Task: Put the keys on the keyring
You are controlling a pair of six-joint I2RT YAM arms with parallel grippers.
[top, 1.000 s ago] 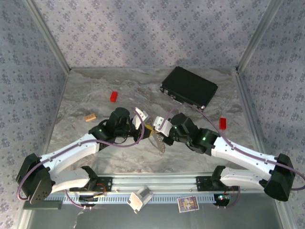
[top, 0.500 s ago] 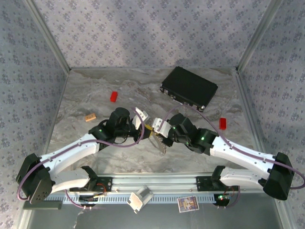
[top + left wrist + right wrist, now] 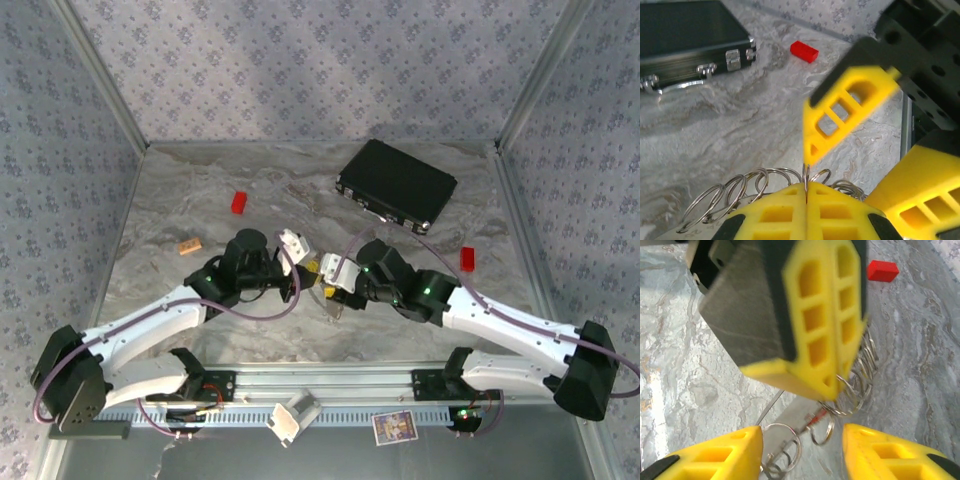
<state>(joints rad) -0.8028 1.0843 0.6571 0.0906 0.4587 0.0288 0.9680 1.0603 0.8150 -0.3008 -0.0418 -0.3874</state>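
The keyring point(image 3: 764, 172) is a linked bunch of silvery split rings, not a single loop. My left gripper point(image 3: 806, 187) is shut on one ring edge-on, and the rest fan out to both sides of its yellow fingers. In the right wrist view the bunch point(image 3: 862, 374) hangs from the left gripper point(image 3: 836, 380), with more rings and a tiny red-headed key point(image 3: 816, 418) dangling lower. My right gripper point(image 3: 800, 440) stands open around those lower rings without touching them. From above, both grippers meet mid-table, left point(image 3: 305, 263) and right point(image 3: 336, 287), the rings point(image 3: 335, 302) between them.
A large flat black case point(image 3: 397, 182) lies at the back right. One red block point(image 3: 239, 202) sits at the back left, another point(image 3: 467, 259) behind the right arm. A tan block point(image 3: 190, 245) lies at the left.
My right gripper has gone from shut to open and let go of the ring bunch, which now hangs from the left gripper alone. Both wrists stayed about where they were.
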